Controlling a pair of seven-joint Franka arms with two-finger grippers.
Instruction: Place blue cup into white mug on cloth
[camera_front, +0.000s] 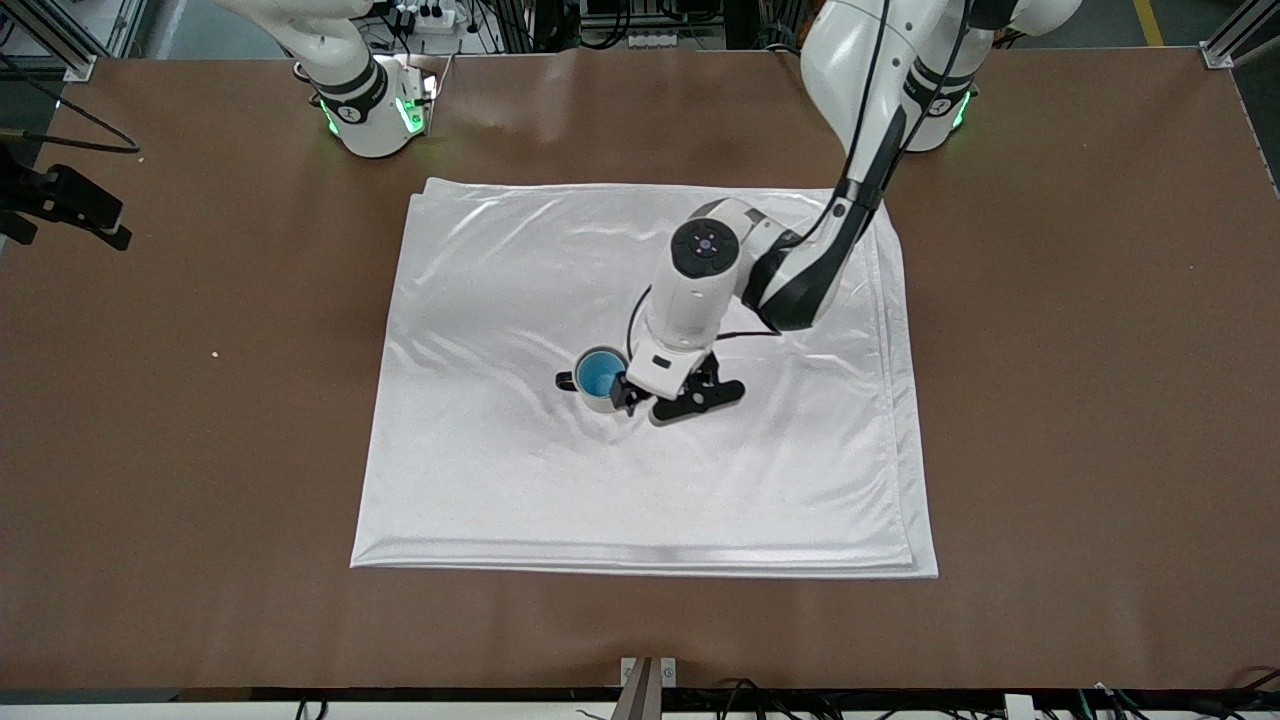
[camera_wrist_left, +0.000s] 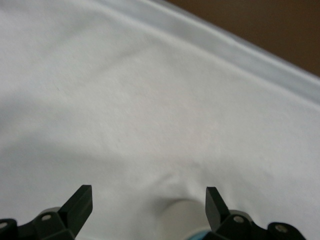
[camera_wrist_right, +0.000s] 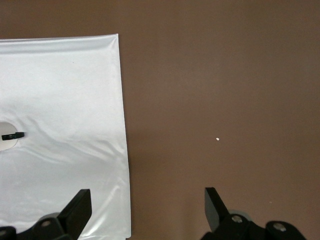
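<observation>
We see the blue cup (camera_front: 601, 375) sitting inside the white mug (camera_front: 597, 398), and the mug stands on the cloth (camera_front: 500, 480), close to its middle. In the front view only the bright blue inside and the pale rim show, with the mug's small dark handle pointing toward the right arm's end of the table.

The left gripper (camera_front: 668, 398) is raised over the cloth, just beside the mug on the side toward the left arm's end of the table. One dark finger overlaps the mug in the front view; we cannot tell if it touches it. In the left wrist view the left gripper (camera_wrist_left: 149, 204) has its fingers (camera_wrist_left: 80, 204) spread wide with nothing between them. The mug (camera_wrist_left: 180, 220) appears at the edge of this view, closer to one finger than the other, with a thin blue strip of the cup (camera_wrist_left: 200, 235) at its rim. So the cup and mug lie below the jaws, but they are not gripped.

The right arm waits, raised near its base. The right gripper (camera_wrist_right: 147, 210) is over the bare brown table (camera_wrist_right: 225, 100), beside the edge of the cloth (camera_wrist_right: 60, 100), and its jaws are also wide apart and hold nothing. A small white speck (camera_wrist_right: 218, 139) lies on the table there.
</observation>
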